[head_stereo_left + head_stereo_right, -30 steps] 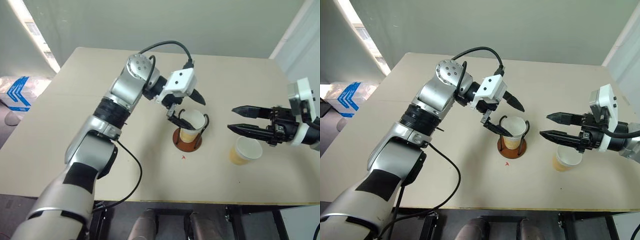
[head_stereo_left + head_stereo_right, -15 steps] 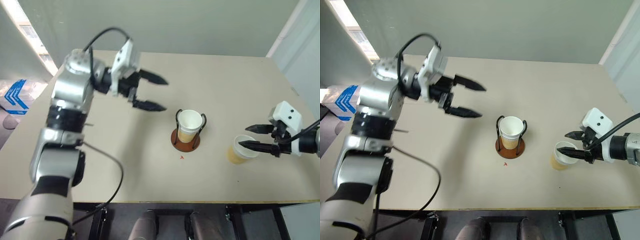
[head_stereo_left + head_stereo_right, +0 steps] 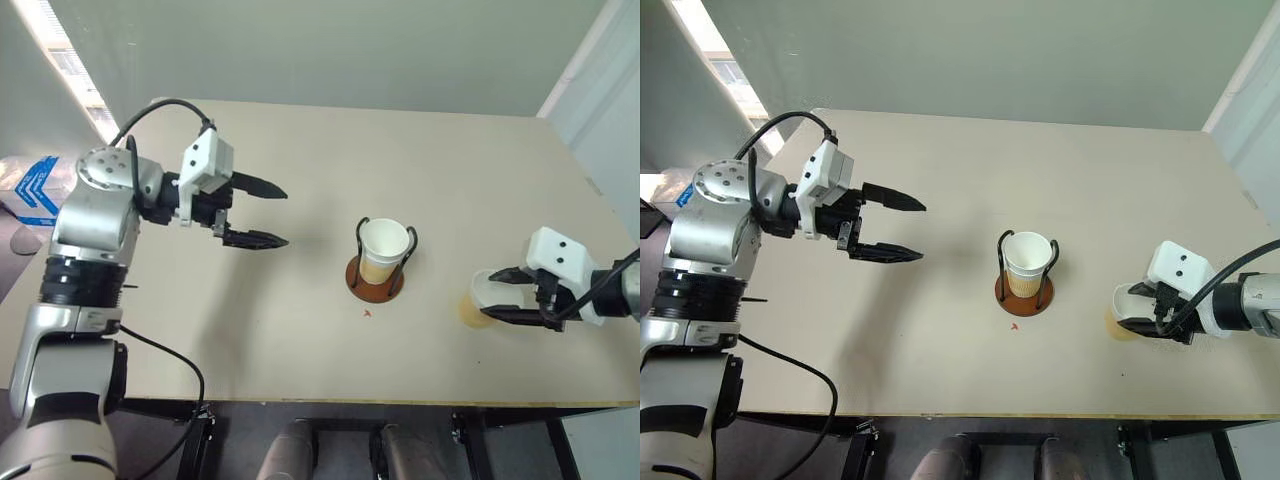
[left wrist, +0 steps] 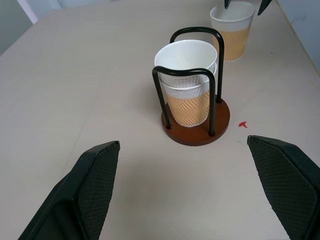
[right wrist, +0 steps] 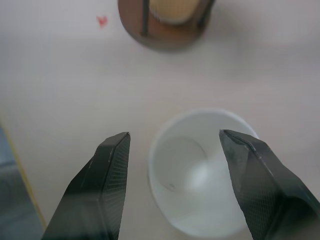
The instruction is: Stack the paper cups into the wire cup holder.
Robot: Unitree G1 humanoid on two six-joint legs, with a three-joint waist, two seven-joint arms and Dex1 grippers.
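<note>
**A:** On the worktop (image 3: 300, 330), where does everything sit, biggest things first?

**B:** Out at the left hangs the left pincer (image 3: 270, 215), its two black fingers spread wide with nothing between them, pointing toward the middle. At the right edge is the right pincer (image 3: 505, 295), lowered over the loose paper cup (image 4: 232, 27); its fingers stand apart, one on either side of the rim, and I judge they have not closed on it yet.

**A:** And the wire cup holder (image 3: 375, 280)?

**B:** Near the centre, upright, well apart from both pincers. Stacked cups (image 4: 189, 82) are nested between its two black loops; the left wrist view shows two rims, one just above the other. The loose cup stands upright to the right of it, mouth up.

**A:** How will that cup handle?

**B:** Very light, I'd say, and thin-walled, so it will crush or go oval under a hard squeeze. The rolled rim is the stiffest part. A gentle pinch across the wall just under the rim looks best, keeping it upright so the tapered base can drop into the cup below. Smooth paper may slip if the hold is too loose.
</note>
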